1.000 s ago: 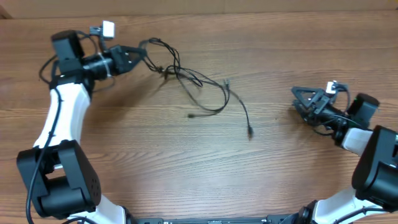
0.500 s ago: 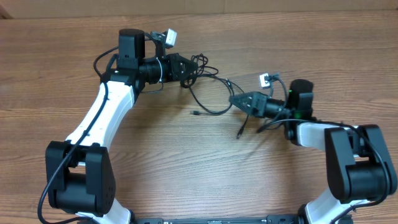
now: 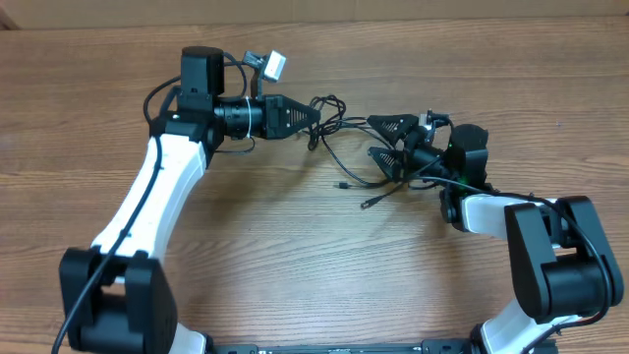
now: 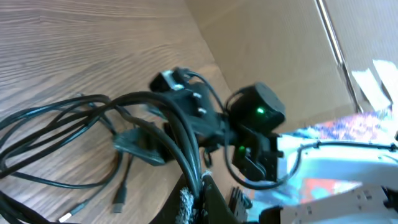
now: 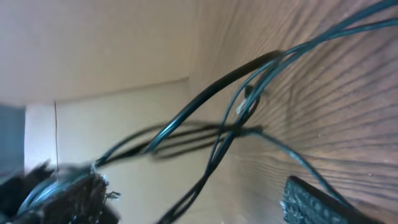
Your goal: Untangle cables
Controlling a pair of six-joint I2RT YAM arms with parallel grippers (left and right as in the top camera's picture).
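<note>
Cables (image 4: pixel 183 146) are found in a thin black bunch held up above the desk (image 3: pixel 295 265), right between the two arms. One end of the bunch is held tight by the left fingers (image 3: pixel 298 114), which are closed on it. From there the bunch is stretched out in front of the left fingers, straight toward the right arm, so its long way runs from one set of fingers to the other. The right fingers (image 3: pixel 393 123) are spread wide, and some strands are seen running across the gap between them in the right wrist view. It cannot be told if any strand is touched by them yet. Loose loops are hung down below the right fingers, with a small plug end (image 3: pixel 366 204) lying on the wood near them. The free part of the bunch is nearest to the right fingers, so the next grab is probably best made there, with one strand pinched and pulled away from the left fingers.
</note>
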